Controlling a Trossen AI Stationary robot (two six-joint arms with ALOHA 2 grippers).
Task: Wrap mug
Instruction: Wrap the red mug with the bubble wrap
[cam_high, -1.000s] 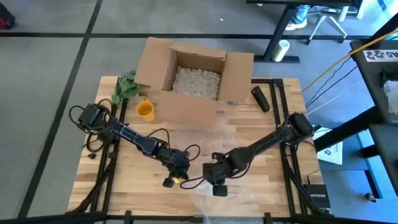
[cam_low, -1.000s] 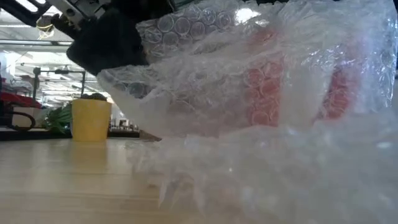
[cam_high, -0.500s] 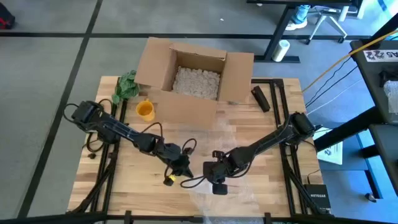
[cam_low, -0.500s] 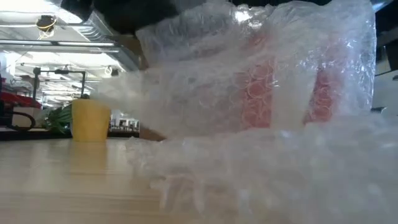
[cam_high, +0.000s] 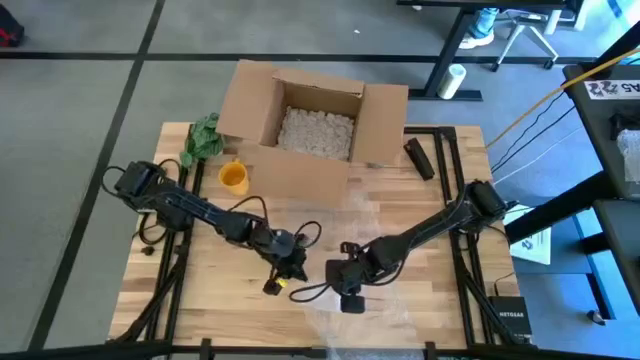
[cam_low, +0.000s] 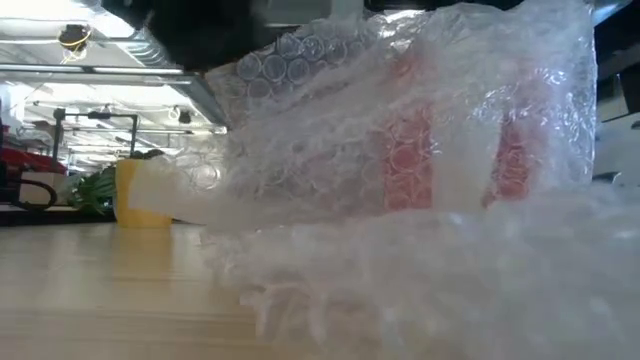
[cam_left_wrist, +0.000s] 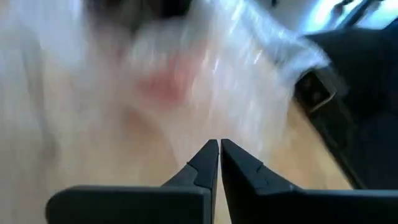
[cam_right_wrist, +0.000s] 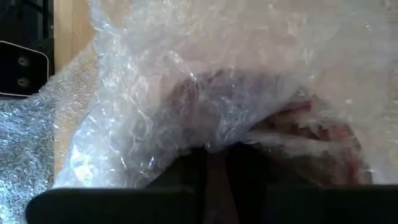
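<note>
Right at the near edge of the bench, a heap of bubble wrap fills the low view, and through its cloudy layers a red mug shows, bundled up inside and sitting on more loose wrap spread over the wood. The right gripper is down at that bundle near the front middle of the bench; in its wrist view its fingers are buried under a fold of the wrap with the red of the mug just beyond, pinched on the film with almost no gap between them. The left gripper is just beside it, low over the wood to the bundle's left, its two fingertips closed together to a hairline slit with nothing between them, the wrap and a reddish blur of the mug just ahead of its tips. A little farther back on the left stands a yellow cup, upright on the bench, with a green leafy plant near the far left corner. Beyond those, an open cardboard box of pale packing filler sits at the far side, and a dark oblong object lies to its right.
</note>
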